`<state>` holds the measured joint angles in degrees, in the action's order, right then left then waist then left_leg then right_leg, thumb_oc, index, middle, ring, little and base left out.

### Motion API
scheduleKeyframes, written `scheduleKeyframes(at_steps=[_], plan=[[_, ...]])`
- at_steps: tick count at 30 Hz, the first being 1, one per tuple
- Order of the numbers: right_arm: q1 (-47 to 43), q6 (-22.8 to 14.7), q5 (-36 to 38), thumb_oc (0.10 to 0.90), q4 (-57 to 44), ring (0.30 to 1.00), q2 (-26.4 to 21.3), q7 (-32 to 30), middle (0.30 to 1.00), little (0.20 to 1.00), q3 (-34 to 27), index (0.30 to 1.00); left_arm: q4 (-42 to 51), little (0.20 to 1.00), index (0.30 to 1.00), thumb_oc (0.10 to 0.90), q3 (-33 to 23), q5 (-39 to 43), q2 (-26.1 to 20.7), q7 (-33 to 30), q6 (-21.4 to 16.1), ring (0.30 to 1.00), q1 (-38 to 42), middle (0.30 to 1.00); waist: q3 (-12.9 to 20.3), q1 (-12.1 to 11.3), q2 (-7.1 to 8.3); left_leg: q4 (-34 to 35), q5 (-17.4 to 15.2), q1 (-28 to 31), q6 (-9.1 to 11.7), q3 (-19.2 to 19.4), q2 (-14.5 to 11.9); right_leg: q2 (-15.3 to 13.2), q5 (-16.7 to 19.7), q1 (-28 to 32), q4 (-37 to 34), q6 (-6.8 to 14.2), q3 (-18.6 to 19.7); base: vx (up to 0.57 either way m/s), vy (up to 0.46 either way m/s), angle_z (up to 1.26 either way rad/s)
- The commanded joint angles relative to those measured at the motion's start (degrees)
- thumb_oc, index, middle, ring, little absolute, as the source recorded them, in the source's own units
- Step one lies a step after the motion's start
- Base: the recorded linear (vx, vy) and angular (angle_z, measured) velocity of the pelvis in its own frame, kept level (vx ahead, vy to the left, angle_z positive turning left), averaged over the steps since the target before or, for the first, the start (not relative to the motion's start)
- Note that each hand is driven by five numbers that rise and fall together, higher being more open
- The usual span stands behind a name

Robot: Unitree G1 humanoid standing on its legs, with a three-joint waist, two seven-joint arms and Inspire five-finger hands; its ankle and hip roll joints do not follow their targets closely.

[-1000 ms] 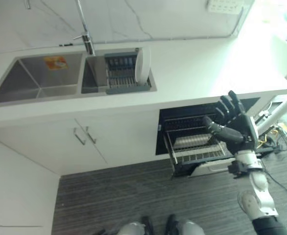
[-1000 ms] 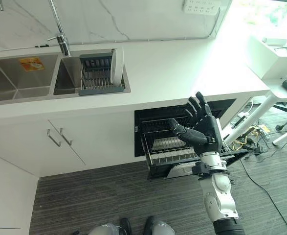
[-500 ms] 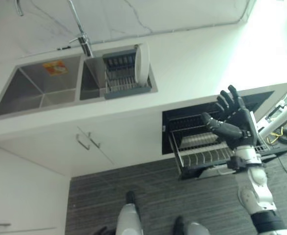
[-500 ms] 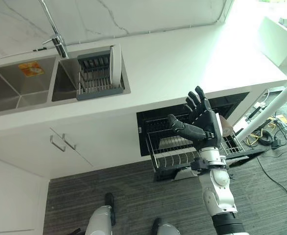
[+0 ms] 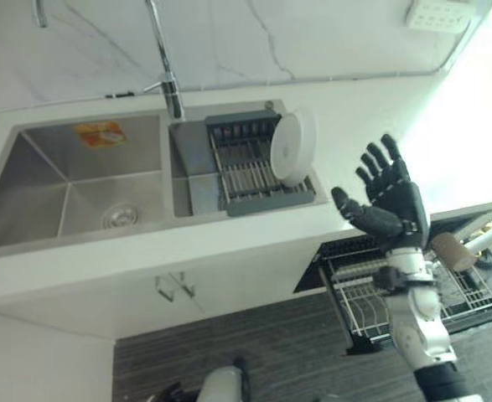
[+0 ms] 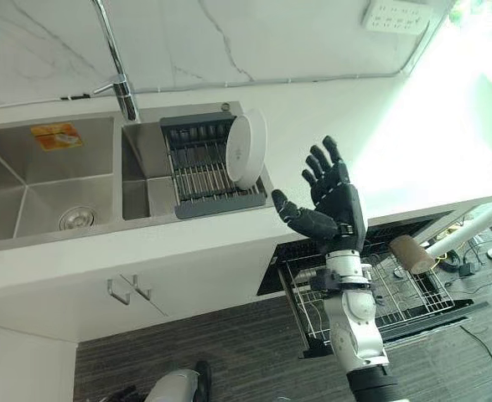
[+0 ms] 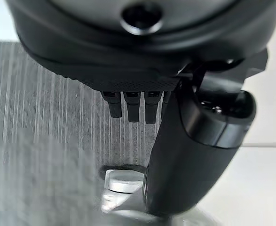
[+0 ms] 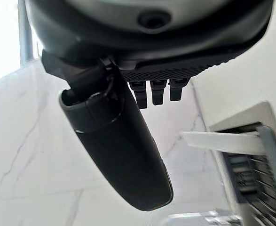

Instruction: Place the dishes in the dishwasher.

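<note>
White bench (image 6: 329,117) carries 1 upright plate (image 6: 247,151) in the sink rack (image 6: 197,167), left of the spread, empty right hand (image 6: 334,201).

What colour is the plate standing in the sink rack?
White plate, clearest in the right eye view.

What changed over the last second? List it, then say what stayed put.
The camera has shifted, so the sink now sits more central. The right hand, open and empty, has risen from in front of the dishwasher rack to counter height, closer to the white plate. Nothing was grasped or released. The plate stands as before in the drying rack; the dishwasher rack stays pulled out.
</note>
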<state>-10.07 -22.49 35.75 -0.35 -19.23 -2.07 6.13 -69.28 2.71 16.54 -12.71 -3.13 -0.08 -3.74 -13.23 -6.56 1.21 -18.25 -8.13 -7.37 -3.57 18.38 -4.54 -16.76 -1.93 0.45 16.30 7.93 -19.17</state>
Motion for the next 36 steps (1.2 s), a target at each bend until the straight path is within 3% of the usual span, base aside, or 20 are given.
scheduleKeyframes(at_steps=[1,4,8,11,20,21,36], plan=[[-7.25,-6.90,0.82,0.800,-7.16,0.900,-3.14,-0.47,0.900,0.900,-2.55,0.900,0.78,0.900,0.900,0.800,2.79,-1.92,0.08,-0.52,-1.53,0.900,-2.13,0.900,1.74,-1.58,-3.48,1.06,-0.83,1.46,3.80,-4.57,-3.64,-0.53,-1.68,0.33,0.88,0.52,-6.18,0.04,0.020,-0.98],[-11.74,-5.11,-1.09,0.800,-5.85,0.900,-2.92,-4.56,0.900,0.900,-1.91,0.900,1.28,0.900,0.900,0.800,3.58,-3.55,-0.35,-0.29,-1.14,0.900,-1.09,0.900,1.69,-2.66,-3.20,1.06,-1.42,0.97,4.72,-4.69,-3.90,-0.44,-5.77,-0.17,0.88,0.87,-6.02,0.05,-0.041,-0.29],[-18.81,-5.48,-5.93,0.800,-3.48,0.900,-2.90,-12.81,0.900,0.900,-1.64,0.900,2.60,0.900,0.900,0.800,6.50,-7.71,-0.35,-0.47,-1.75,0.900,0.14,0.900,0.34,-4.12,-3.04,1.06,-0.23,-1.22,5.92,-4.87,-5.17,-1.03,-5.73,-2.11,0.88,1.26,-7.10,-0.04,-0.084,0.00],[-22.14,-5.80,-5.89,0.800,-1.43,0.900,-3.83,-14.89,0.900,0.900,-2.36,0.900,2.90,0.900,0.900,0.800,8.27,-8.00,0.22,-2.02,-2.46,0.900,-0.16,0.900,-0.15,-4.82,-2.96,1.06,0.08,-1.90,6.66,-5.67,-5.47,-0.68,-6.25,-2.70,0.88,1.53,-7.10,0.01,-0.064,0.10],[-27.96,1.25,2.07,0.800,2.49,0.900,-5.31,-8.90,0.900,0.900,-0.81,0.900,3.45,0.900,0.900,0.800,10.89,-12.65,-1.16,-1.32,-3.07,0.900,-1.25,0.900,-0.73,-6.11,-4.00,1.06,0.80,-1.99,7.64,-9.41,-4.42,-0.56,-6.34,-2.51,0.88,0.91,-6.84,0.07,0.017,0.06],[-29.40,2.04,2.38,0.800,4.03,0.900,-5.57,-8.46,0.900,0.900,-0.36,0.900,3.75,0.900,0.900,0.800,11.68,-13.23,-1.49,-0.64,-3.03,0.900,-0.65,0.900,-1.15,-6.23,-4.49,1.06,2.09,-2.79,7.12,-9.44,-4.22,-0.86,-4.95,-3.19,0.88,0.28,-7.64,-0.03,0.072,0.05],[-37.86,2.42,4.58,0.800,16.38,0.900,-7.94,-11.09,0.900,0.900,-0.31,0.900,5.38,0.900,0.900,0.800,15.53,-12.27,-2.84,-0.33,-3.38,0.900,-0.73,0.900,-2.88,-8.32,-6.54,1.06,0.40,-1.95,6.94,-11.46,-1.88,-2.78,-5.36,-1.54,0.88,1.33,-7.95,0.04,0.045,0.11]])
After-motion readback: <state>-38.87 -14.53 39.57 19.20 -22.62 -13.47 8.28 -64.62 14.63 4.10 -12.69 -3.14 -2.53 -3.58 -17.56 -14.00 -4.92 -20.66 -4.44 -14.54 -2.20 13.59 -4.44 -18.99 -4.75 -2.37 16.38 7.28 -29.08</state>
